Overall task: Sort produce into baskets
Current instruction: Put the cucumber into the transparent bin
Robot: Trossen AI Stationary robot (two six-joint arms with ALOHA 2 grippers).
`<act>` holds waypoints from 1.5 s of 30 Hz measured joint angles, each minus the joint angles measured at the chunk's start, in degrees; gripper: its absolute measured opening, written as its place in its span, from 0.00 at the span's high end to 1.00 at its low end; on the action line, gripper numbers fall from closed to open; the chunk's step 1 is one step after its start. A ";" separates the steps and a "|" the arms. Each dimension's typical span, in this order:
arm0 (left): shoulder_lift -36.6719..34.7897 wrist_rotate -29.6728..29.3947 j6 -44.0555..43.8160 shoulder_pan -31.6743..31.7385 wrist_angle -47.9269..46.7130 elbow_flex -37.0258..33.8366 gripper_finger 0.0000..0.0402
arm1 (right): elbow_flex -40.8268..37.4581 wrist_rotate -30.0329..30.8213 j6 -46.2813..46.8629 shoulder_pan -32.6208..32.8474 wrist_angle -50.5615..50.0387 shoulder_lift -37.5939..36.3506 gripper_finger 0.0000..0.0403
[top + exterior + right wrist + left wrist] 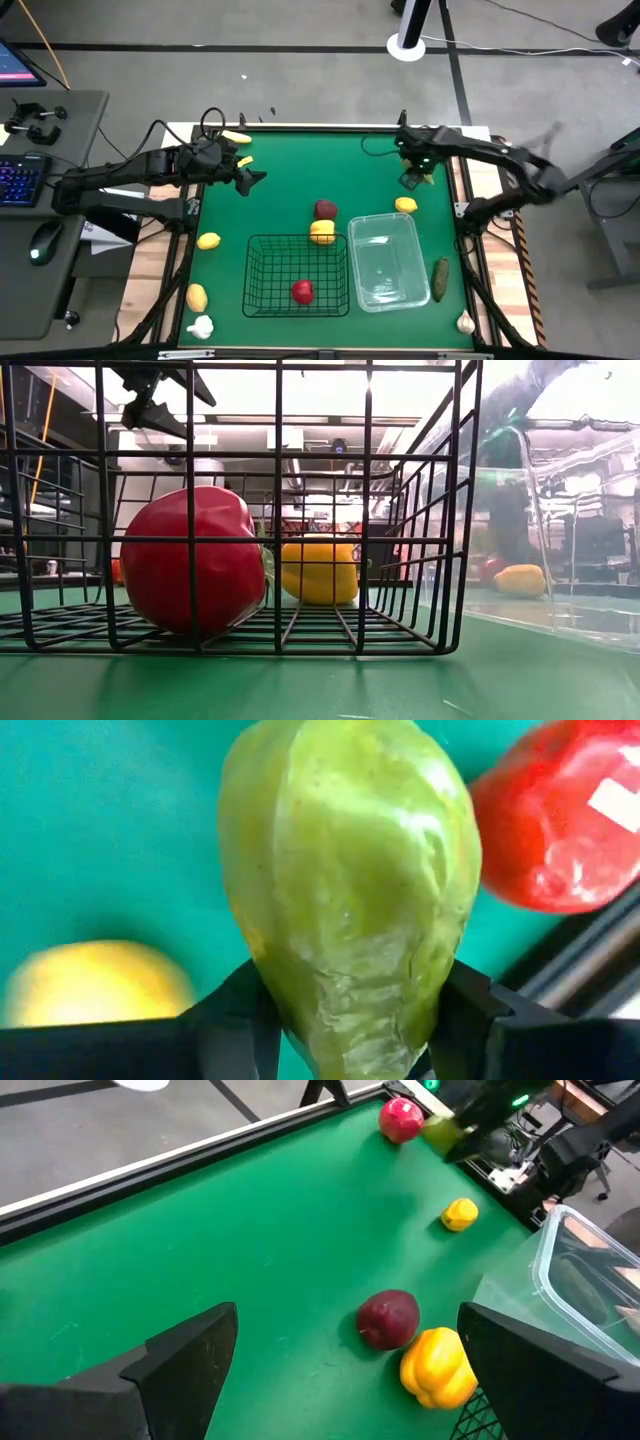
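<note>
My right gripper (413, 178) is at the far right of the green mat and is shut on a pale green pear-shaped piece of produce (350, 890), next to a red fruit (560, 830). My left gripper (255, 180) is open and empty over the far left of the mat. The black wire basket (262, 278) holds a red pepper (302, 291). The clear tub (405, 232) stands to its right. A dark red apple (388, 1318) and a yellow pepper (437, 1368) lie on the mat just beyond the basket. A yellow lemon (405, 205) lies near the tub's far corner. My right gripper pinches the green piece between its two fingers at its narrow end (345, 1010), one finger on each side. The wide end sticks out past the fingertips. The piece also shows in the left wrist view (438, 1130), where it looks clear of the mat.
Around the mat's edges lie a green cucumber (440, 278), a white garlic (465, 322) at the near right, another garlic (202, 326) and two yellow pieces (208, 241) (196, 297) at the near left, and yellow pieces (237, 137) at the far left.
</note>
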 joint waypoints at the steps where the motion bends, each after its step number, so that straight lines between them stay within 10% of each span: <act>1: 0.00 0.00 0.00 0.01 0.00 0.00 0.09 | 0.01 -3.02 1.80 0.78 1.01 -4.03 0.60; 7: 0.00 0.12 -0.11 0.00 0.00 0.00 0.09 | -0.99 -21.72 21.64 11.67 17.31 -23.90 0.60; 16: 0.00 0.60 -0.12 0.00 0.01 0.00 0.09 | -1.01 -7.10 41.34 41.70 27.36 -28.06 0.55; 24: 0.00 1.66 -0.01 -0.01 0.01 0.00 0.09 | -1.01 -7.89 54.86 57.20 31.47 -20.55 0.54; 45: 0.00 9.41 -4.16 -0.11 8.63 0.00 0.09 | -1.01 -6.63 76.03 66.12 33.11 -9.79 0.52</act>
